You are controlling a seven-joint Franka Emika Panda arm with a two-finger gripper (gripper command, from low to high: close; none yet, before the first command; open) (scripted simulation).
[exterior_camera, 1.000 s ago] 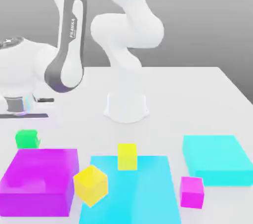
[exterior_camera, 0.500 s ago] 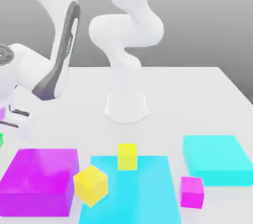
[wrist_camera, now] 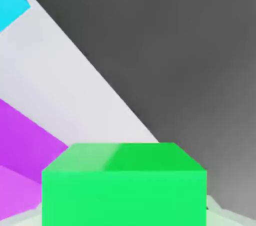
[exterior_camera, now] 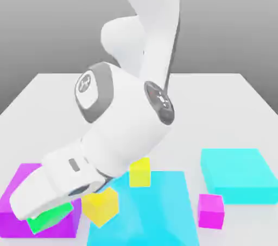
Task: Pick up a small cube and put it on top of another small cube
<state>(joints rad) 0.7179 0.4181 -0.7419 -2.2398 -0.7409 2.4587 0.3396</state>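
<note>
One green cube point(exterior_camera: 49, 219), two yellow cubes point(exterior_camera: 139, 172), one small magenta cube point(exterior_camera: 210, 210), two cyan blocks point(exterior_camera: 238, 174), one big magenta block point(exterior_camera: 19, 185).

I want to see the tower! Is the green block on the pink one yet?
Not yet. Picking up looks done: the tool is shut on the green cube, carrying it over the big magenta block. Left: bring it to the small pink cube and set it on top.

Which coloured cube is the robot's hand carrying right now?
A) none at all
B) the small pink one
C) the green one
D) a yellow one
C. The green cube sits right at the gripper, carried in front of the big magenta block, while the yellow cubes and the small pink cube rest untouched.
</note>
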